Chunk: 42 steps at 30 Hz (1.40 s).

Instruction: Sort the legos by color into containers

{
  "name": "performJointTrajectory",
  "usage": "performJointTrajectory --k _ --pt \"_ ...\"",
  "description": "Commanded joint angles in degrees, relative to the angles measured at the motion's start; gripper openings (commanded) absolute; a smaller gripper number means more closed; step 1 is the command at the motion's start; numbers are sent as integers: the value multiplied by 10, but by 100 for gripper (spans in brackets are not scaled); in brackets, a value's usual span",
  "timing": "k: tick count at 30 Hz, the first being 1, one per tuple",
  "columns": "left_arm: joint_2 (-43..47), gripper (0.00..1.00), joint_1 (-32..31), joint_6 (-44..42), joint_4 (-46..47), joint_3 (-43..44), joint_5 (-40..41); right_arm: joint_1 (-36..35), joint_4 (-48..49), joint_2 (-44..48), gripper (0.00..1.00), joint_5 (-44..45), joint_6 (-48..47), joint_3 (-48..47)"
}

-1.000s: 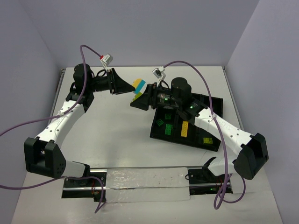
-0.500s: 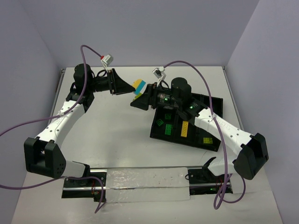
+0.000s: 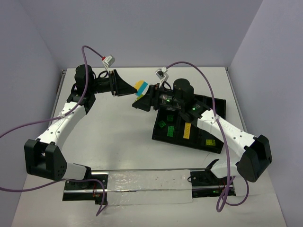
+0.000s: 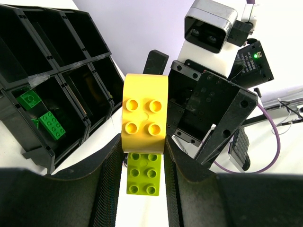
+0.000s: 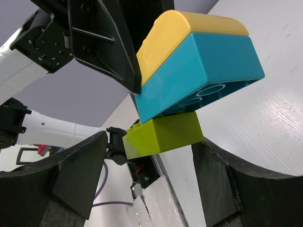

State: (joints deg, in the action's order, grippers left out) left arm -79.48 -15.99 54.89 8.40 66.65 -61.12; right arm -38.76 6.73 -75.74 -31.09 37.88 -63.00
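L gripper [image 4: 143, 147]: closed narrow on lego stack [image 3: 140, 88], fingers [image 4: 111, 189] pinching its sides. Stack is up off the table [image 3: 118, 137] and sticks out past the fingertips. Stack = yellow lego [image 4: 144, 111] w/ rounded edge on top, light-blue lego [image 5: 203, 71] under it, lime lego [image 5: 163, 135] at bottom. In L wrist view the blue one is hidden behind the yellow; lime pokes out below, btw the fingers. In R wrist view one L finger tip touches the stack at the yellow/blue seam.

R gripper [image 5: 150, 142]: jaws apart, open wide, one on each side of the lime lego. Gap visible on one side; other side, can't tell if touching. Nothing gripped.

Top view: both grippers nose to nose, stack btw them, just off the far-left corner of the black tray [image 3: 218, 108].

Tray sits angled on R half of table, partly under R arm. Three green legos [image 4: 51, 125] lie in its left end; can't tell if same compartment. Yellow brick [image 3: 188, 131] in a middle compartment. One more small piece further R, colour unclear. Other compartments seen from L wrist look dark.
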Motion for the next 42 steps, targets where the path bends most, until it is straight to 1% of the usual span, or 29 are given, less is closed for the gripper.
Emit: performJointTrajectory --k 1,5,10,13,14,16,18,19,21,23,26,27,29,42 --pt "17 0 -1 -7 9 19 -15 4 82 -7 78 -36 27 2" --pt "12 0 -1 8 27 20 -27 4 123 -12 78 -64 47 11" --pt "7 0 -1 7 28 21 -29 7 119 2 77 -51 42 24" --pt "6 0 -1 15 39 18 -30 11 124 7 66 -44 48 31" --pt "5 0 -1 15 39 18 -30 12 124 9 59 -42 52 35" --pt "5 0 -1 18 41 18 -31 14 123 9 54 -32 56 37" --pt "6 0 -1 19 41 18 -31 18 125 4 46 -33 60 39" --pt "7 0 -1 16 38 20 -31 18 127 3 41 -33 61 40" --pt "8 0 -1 7 22 23 -29 18 130 4 29 -31 64 41" --pt "9 0 -1 -1 15 27 -27 18 129 5 21 -27 64 42" --pt "9 0 -1 2 15 27 -23 18 125 7 5 -25 63 45" --pt "8 0 -1 3 17 27 -23 18 123 8 2 -24 63 47" --pt "8 0 -2 3 17 29 -22 18 121 9 0 -23 63 49" --pt "6 0 0 -10 -2 33 -10 18 106 19 0 -15 62 71"
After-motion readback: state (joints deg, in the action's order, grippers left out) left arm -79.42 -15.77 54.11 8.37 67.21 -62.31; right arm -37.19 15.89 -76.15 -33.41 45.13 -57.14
